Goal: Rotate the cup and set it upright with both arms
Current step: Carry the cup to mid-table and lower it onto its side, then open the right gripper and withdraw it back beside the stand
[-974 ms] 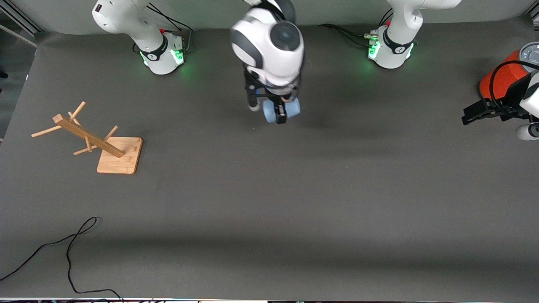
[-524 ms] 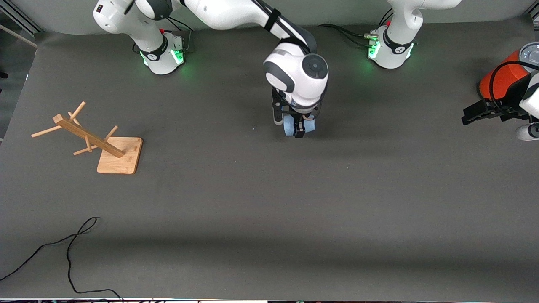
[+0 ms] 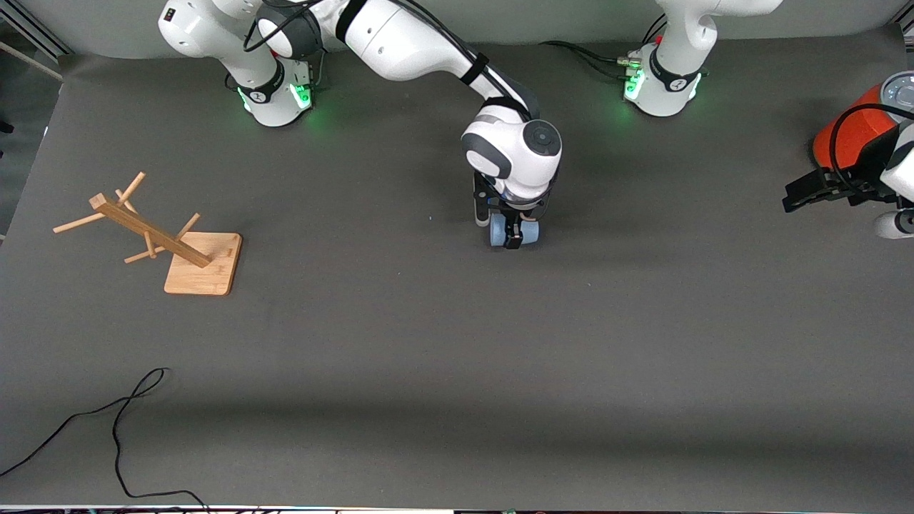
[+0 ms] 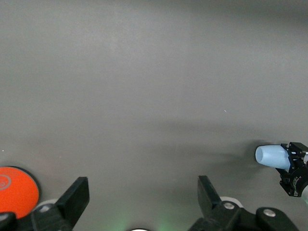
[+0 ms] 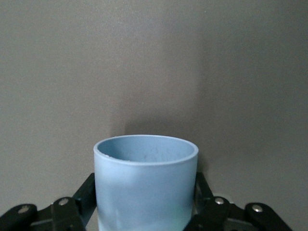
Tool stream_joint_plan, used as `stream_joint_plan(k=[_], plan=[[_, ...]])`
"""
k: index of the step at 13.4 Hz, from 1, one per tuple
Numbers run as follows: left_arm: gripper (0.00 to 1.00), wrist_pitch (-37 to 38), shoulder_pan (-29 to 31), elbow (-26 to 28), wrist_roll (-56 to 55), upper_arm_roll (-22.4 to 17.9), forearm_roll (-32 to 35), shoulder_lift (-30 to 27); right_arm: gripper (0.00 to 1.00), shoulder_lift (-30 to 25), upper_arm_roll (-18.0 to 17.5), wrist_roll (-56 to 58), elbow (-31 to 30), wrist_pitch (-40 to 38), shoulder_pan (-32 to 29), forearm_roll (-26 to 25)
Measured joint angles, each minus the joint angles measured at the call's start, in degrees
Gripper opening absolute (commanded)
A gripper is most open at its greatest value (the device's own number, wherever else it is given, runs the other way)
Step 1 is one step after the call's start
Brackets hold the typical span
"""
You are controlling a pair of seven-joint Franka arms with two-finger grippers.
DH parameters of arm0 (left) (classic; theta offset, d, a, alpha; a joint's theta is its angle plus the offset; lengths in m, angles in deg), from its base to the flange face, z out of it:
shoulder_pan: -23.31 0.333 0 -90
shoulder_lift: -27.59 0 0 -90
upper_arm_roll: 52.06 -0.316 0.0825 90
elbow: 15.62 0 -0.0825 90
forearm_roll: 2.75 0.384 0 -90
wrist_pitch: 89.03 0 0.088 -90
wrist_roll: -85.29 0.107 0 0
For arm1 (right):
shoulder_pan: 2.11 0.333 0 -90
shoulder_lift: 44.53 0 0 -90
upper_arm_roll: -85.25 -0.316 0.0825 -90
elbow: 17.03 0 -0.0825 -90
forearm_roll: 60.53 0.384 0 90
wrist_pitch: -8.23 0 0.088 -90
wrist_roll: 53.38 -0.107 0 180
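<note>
The pale blue cup (image 3: 530,231) is held on its side in my right gripper (image 3: 512,234), low over the middle of the table. In the right wrist view the cup (image 5: 144,178) fills the space between the two black fingers (image 5: 85,192), its open rim pointing away from the wrist. My left gripper (image 3: 792,198) is open and empty over the left arm's end of the table, next to the orange-red can (image 3: 853,132). In the left wrist view its gripper (image 4: 142,192) stands wide apart, and the cup (image 4: 272,156) shows farther off in the right gripper.
A wooden peg rack (image 3: 193,260) on a square base stands toward the right arm's end of the table. A black cable (image 3: 121,421) lies near the front edge. The orange-red can also shows in the left wrist view (image 4: 17,187).
My right arm has carried the cup toward the front camera and toward the left arm's end, and lower. The left arm has not moved.
</note>
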Motion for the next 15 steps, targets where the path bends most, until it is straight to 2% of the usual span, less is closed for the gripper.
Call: stream_joint_plan(k=[1,9,12,15], plan=[[1.00,0.0,0.0,0.0,0.0,0.0,0.0,0.0,1.00,0.0,0.1,0.0,0.0,0.0,0.0,0.0],[1.00,0.0,0.0,0.0,0.0,0.0,0.0,0.0,1.00,-0.2,1.1,0.0,1.8,-0.3,-0.1,-0.3],[1.00,0.0,0.0,0.0,0.0,0.0,0.0,0.0,1.00,-3.0,1.2,0.4,2.9,-5.3,-0.2,-0.3],[1.00,0.0,0.0,0.0,0.0,0.0,0.0,0.0,1.00,-9.3,1.2,4.3,3.7,-15.2,-0.5,-0.3]])
